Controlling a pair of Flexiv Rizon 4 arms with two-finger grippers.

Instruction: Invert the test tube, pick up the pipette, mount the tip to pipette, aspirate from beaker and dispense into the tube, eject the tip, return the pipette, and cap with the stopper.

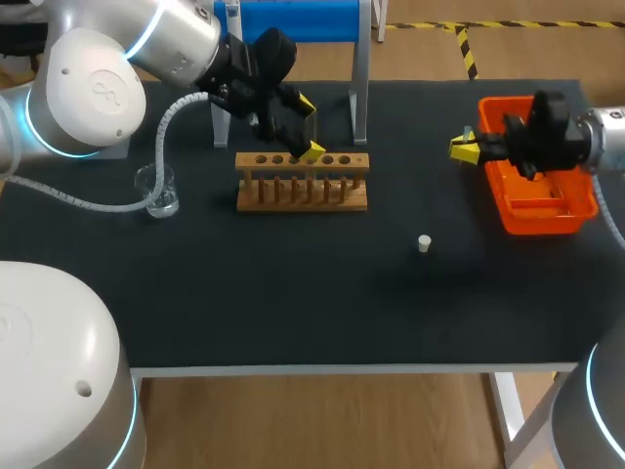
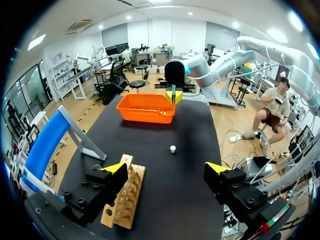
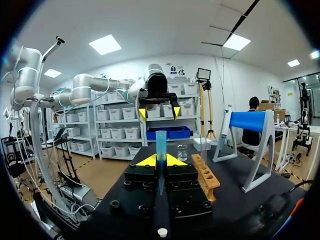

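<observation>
My right gripper (image 1: 463,149) hovers beside the orange bin (image 1: 583,200), shut on a slim translucent blue tube (image 3: 160,142) that stands upright between its yellow tips, wide mouth up and tapered end down. My left gripper (image 1: 309,127) hangs open well above and to one side of the wooden tube rack (image 1: 303,181), nothing between its fingers; in the left wrist view the rack (image 2: 125,197) lies under one finger. A small white stopper (image 1: 424,243) rests on the black table. The glass beaker (image 1: 158,191) stands at the left. A pipette hangs at the blue stand.
A blue stand (image 1: 293,20) on grey legs rises at the back behind the rack. The orange bin (image 2: 145,107) sits at the table's right edge. The black tabletop (image 1: 293,293) stretches bare toward the front edge.
</observation>
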